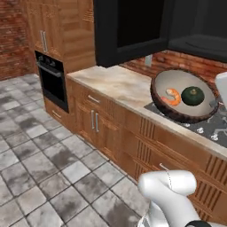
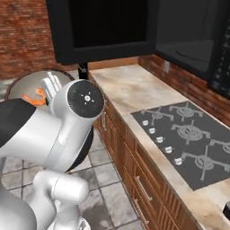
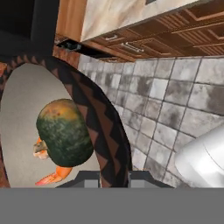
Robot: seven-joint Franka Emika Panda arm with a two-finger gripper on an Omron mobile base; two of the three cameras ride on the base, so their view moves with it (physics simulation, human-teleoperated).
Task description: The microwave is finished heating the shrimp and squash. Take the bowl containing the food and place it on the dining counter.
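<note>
The bowl, dark brown outside and cream inside, hangs tilted in the air in front of the counter, with tiled floor below it in the hand view. Inside lie the orange shrimp and the dark green squash. My gripper is shut on the bowl's patterned rim, one finger on each side. The squash and shrimp rest close to the fingers. From the right base the bowl peeks out behind my arm. The black microwave stands open above the counter. The dining counter is out of view.
The open microwave door juts out over the marbled counter. A grey gas cooktop is set into that top. Wooden cabinets run below, with a black wall oven at the left. Grey tiled floor spreads in front.
</note>
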